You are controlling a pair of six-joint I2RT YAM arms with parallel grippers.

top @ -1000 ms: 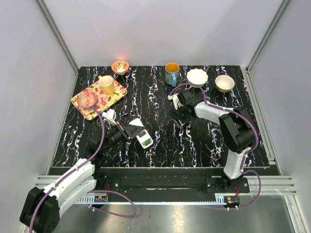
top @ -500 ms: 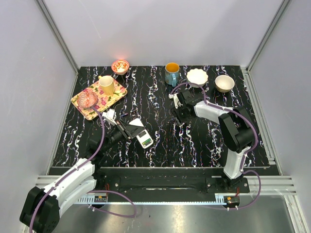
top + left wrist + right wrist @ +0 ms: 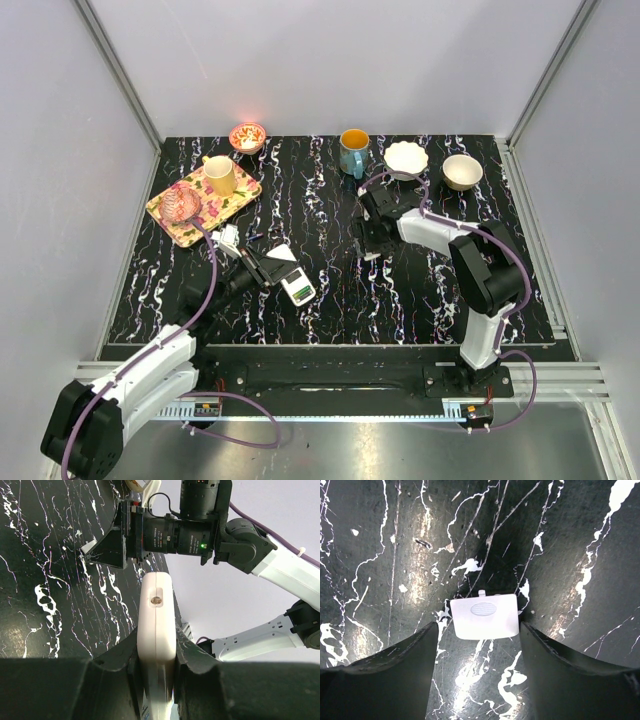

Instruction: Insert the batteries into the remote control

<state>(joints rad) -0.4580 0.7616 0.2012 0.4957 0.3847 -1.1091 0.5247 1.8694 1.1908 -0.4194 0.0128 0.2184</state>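
Well to the left of the blue mug and nearer the arms, the left gripper is clamped tight on the remote control. The top view shows the remote's broad face turned upward, with a darker panel on it that is too small to read. It does not settle whether the remote rests on the black marbled table or hangs over it. The left wrist view gives what the top view cannot: the remote's narrow white end seen edge-on, with a small round window in it, pinched between two black fingers. The rest of its body is cut off behind them.

Just in front of the mug and a little to the right, the right gripper points down at the table. From above, its fingertips are hidden under its own body. The right wrist view shows them, spread apart and straddling a small white cover plate with a ribbed oval grip, which lies flat on the table. Bare table shows between the plate and one finger. At the other finger the plate's corner comes so close that contact cannot be judged. The plate is not gripped.
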